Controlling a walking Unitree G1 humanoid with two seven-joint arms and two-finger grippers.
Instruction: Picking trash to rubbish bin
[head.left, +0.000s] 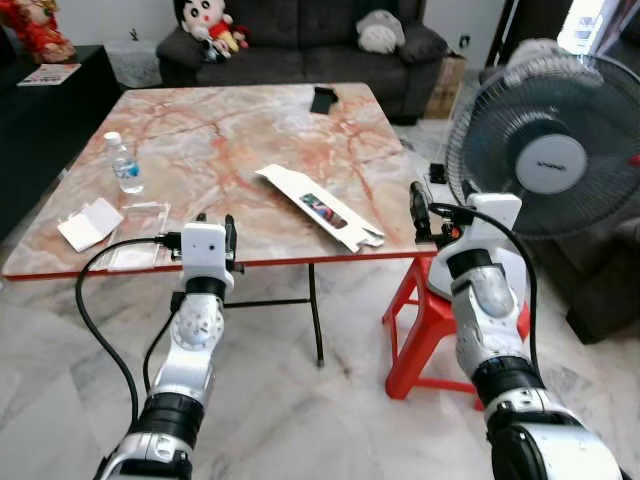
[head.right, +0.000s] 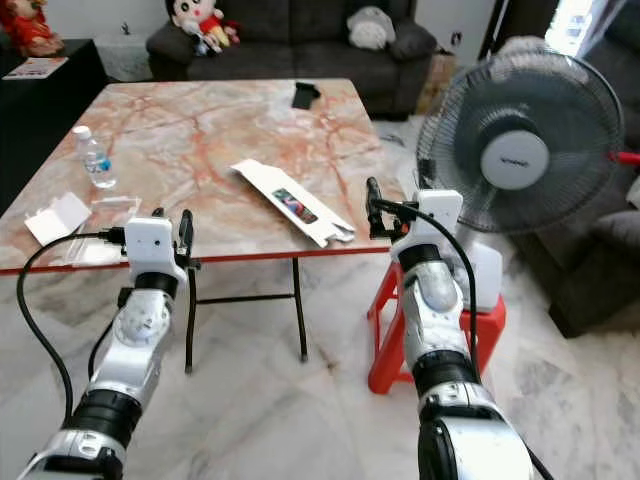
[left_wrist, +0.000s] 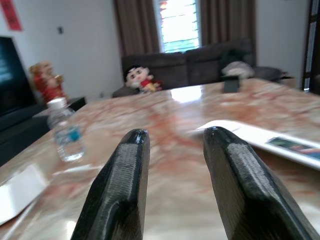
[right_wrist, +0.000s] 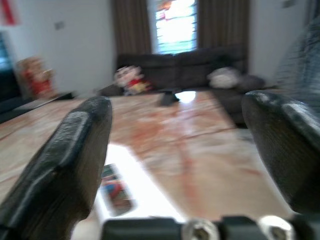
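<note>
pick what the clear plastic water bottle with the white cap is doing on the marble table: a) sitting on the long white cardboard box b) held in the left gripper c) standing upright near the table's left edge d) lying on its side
c: the clear plastic water bottle stands upright, cap up, on the marble table near its left edge, apart from the long white cardboard box and ahead of the open, empty left gripper.
</note>
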